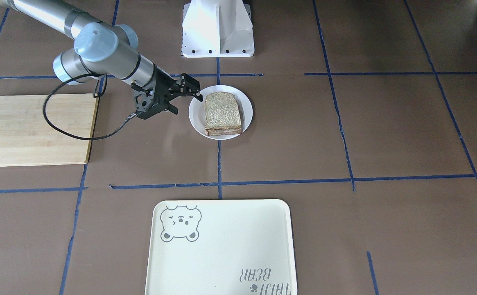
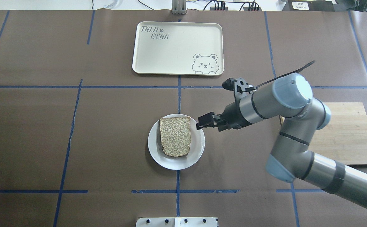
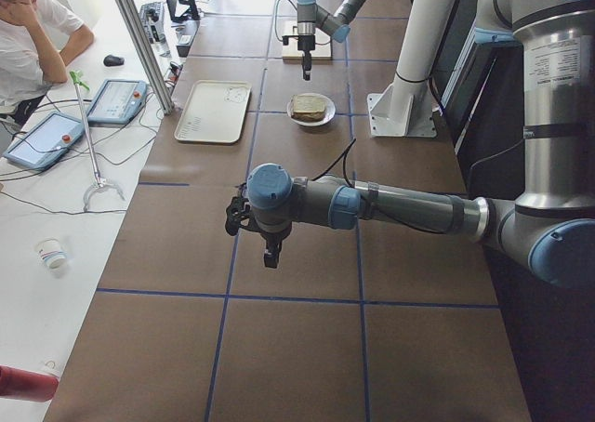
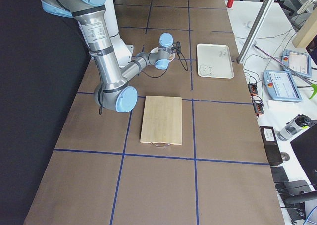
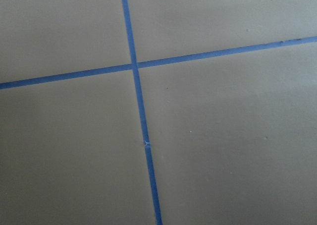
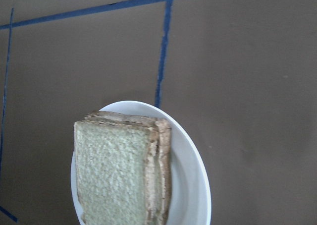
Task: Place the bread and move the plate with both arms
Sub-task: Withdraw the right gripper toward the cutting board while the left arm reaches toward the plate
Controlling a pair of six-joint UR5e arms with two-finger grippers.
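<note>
The bread (image 1: 222, 113) lies flat as the top slice of a small stack on the round white plate (image 1: 195, 119), in the middle of the table. It shows in the overhead view (image 2: 175, 136) on the plate (image 2: 174, 163) and in the right wrist view (image 6: 116, 175), plate rim (image 6: 198, 185). My right gripper (image 1: 189, 100) hovers just beside the plate's rim, open and empty (image 2: 200, 123). My left gripper (image 3: 270, 255) shows only in the exterior left view, far from the plate and pointing down over bare table. I cannot tell if it is open or shut.
A cream tray with a bear drawing (image 2: 177, 47) lies beyond the plate, across the table. A wooden cutting board (image 2: 344, 135) lies under my right arm's side. The white pedestal base (image 1: 218, 28) stands behind the plate. An operator (image 3: 28, 32) sits at the side desk.
</note>
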